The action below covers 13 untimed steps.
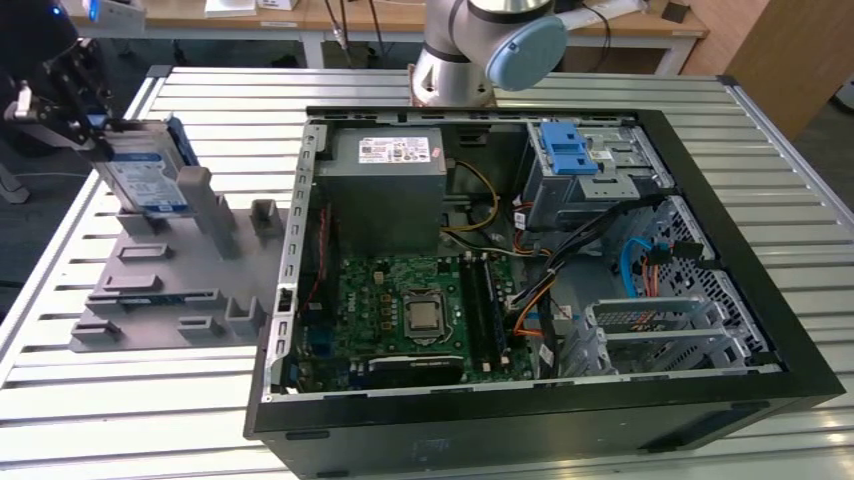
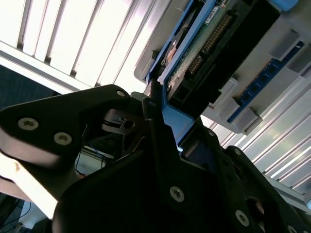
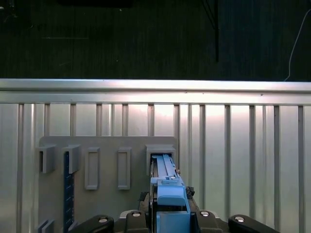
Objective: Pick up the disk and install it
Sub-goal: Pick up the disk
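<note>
The disk (image 1: 140,168) stands on edge at the exterior view's left, its blue-and-white label facing out and blue rails along its edges. Its lower end rests in a slot of the grey holder plate (image 1: 174,290). My gripper (image 1: 96,132) is shut on the disk's upper end. In the first wrist view the disk (image 3: 166,187) shows edge-on, running from the gripper (image 3: 167,216) into a holder slot (image 3: 161,151). The second wrist view shows the disk's circuit-board side (image 2: 214,43) clamped between the black fingers (image 2: 160,141).
An open computer case (image 1: 287,300) lies on the slatted metal table, to the exterior view's right of the holder. Inside it are a grey power supply box (image 1: 387,190), a motherboard (image 1: 400,310) and a drive cage with a blue latch (image 1: 567,150). The table's edge (image 3: 155,86) runs just beyond the holder.
</note>
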Each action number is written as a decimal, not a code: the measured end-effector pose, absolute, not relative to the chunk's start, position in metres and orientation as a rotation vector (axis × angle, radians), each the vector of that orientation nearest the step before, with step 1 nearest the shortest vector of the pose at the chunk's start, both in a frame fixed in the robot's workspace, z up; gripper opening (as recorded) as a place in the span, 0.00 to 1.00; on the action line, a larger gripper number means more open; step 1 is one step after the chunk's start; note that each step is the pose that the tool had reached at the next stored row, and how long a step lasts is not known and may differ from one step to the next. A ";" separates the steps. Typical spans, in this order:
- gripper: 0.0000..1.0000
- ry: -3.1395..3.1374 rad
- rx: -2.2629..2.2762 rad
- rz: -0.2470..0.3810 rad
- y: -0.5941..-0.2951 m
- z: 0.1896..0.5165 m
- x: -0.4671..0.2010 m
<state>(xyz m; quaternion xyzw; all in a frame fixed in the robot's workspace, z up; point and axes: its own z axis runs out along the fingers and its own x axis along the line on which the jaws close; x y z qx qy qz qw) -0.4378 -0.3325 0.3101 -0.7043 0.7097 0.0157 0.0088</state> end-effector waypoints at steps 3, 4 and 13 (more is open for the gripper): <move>0.36 2.217 -2.200 0.049 -0.332 0.312 -0.438; 0.36 2.217 -2.200 0.049 -0.332 0.313 -0.438; 0.36 2.217 -2.200 0.049 -0.332 0.319 -0.438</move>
